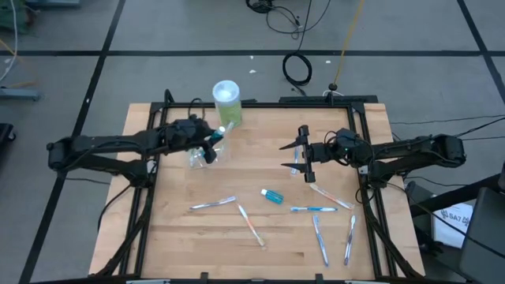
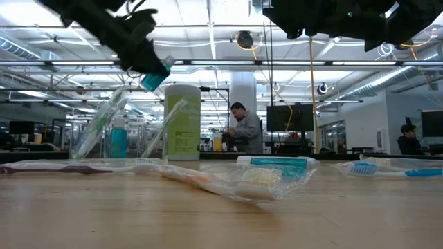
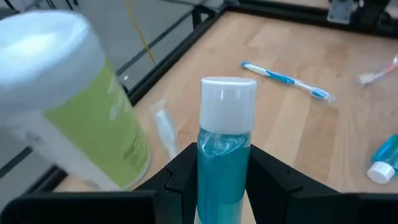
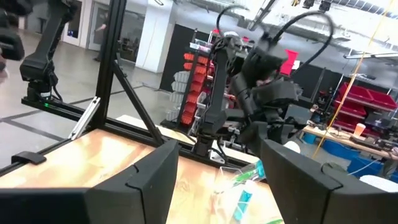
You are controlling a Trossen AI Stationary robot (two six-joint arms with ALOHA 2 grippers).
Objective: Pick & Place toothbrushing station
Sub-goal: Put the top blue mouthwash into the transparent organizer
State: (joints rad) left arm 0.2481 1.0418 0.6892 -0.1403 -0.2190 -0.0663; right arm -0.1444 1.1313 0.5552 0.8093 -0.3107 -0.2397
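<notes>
At the table's (image 1: pixel 158 252) near edge two toothbrushes (image 1: pixel 319 239) lie roughly lengthwise toward the front, close to the right rail, with bare wood to their left. Farther in, an orange toothbrush (image 1: pixel 251 225) lies slantwise, a pale one (image 1: pixel 212 204) and a blue one (image 1: pixel 313 209) lie crosswise, and a loose tube (image 1: pixel 272 196) rests on its side between them, cap toward the left. The middle of the table is open. Beyond, the right gripper (image 1: pixel 293 156) hangs clear of the wood, fingers spread wide and holding nothing, above another toothbrush (image 1: pixel 297 162). The left gripper (image 1: pixel 211 147) is clamped on a blue tube (image 3: pixel 224 165), its white cap sticking out past the fingers, long axis across them, over the clear cup (image 1: pixel 200 155). Just behind stands the green container (image 1: pixel 226 103), near the far edge.
</notes>
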